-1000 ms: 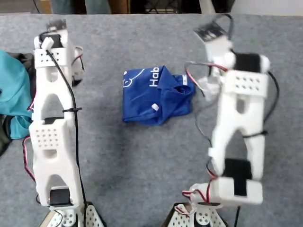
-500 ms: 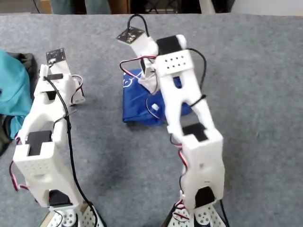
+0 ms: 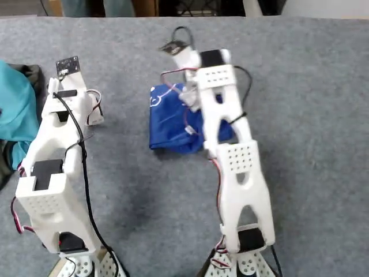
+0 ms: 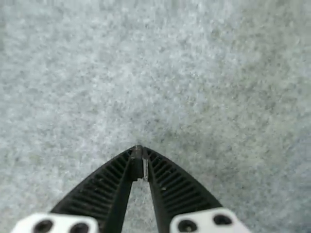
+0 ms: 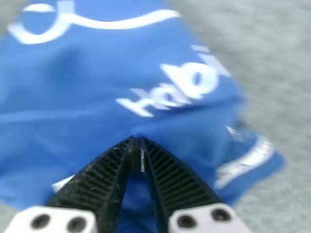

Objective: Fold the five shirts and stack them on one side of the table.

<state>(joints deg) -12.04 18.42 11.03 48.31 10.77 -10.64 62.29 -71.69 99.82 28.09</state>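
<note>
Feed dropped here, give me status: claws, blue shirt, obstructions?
Left claw shut over grey table. Right claw shut over blue shirt, folded mid-table. Teal cloth heaped at table's edge by left arm.

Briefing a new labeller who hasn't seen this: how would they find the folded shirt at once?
On the grey table, look mid-table, beneath the right gripper. The folded blue shirt with white lettering lies there; the teal garment at the table's left edge is a loose heap.
</note>
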